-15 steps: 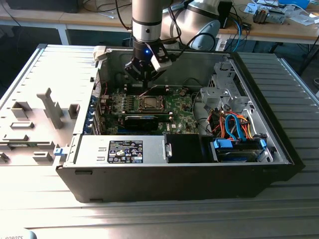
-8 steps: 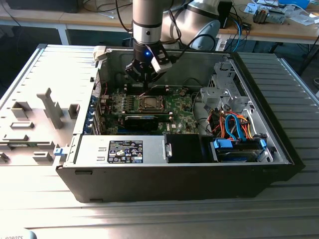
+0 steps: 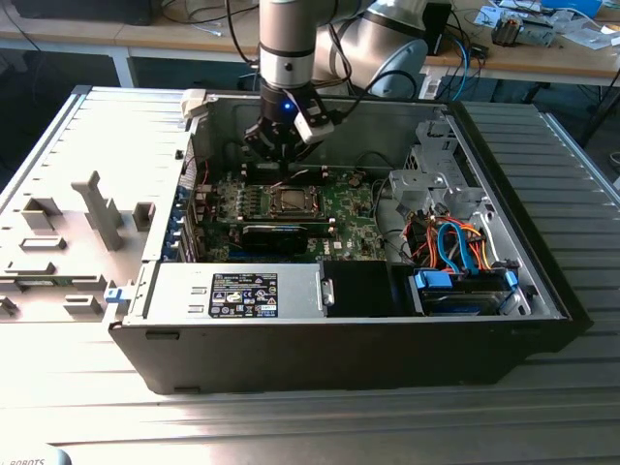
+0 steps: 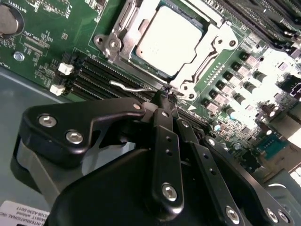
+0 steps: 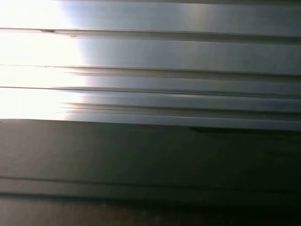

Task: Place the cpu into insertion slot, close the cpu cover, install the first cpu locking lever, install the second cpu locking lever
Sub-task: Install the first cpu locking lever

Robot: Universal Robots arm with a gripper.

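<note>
Silver-grey, the small flat square cpu is seen seated in the insertion slot, framed by the thin silver metal cpu cover lying closed around it. The black hand, fingers pinched together, is poised by a thin wire locking lever beside the cover. Slippage off that springy lever is judged possible, with the green motherboard liable to be scraped.

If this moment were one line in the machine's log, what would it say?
cpu: seated in insertion slot | cpu cover: closed over it | gripper: shut, tips at thin wire lever beside socket | case: open
</note>
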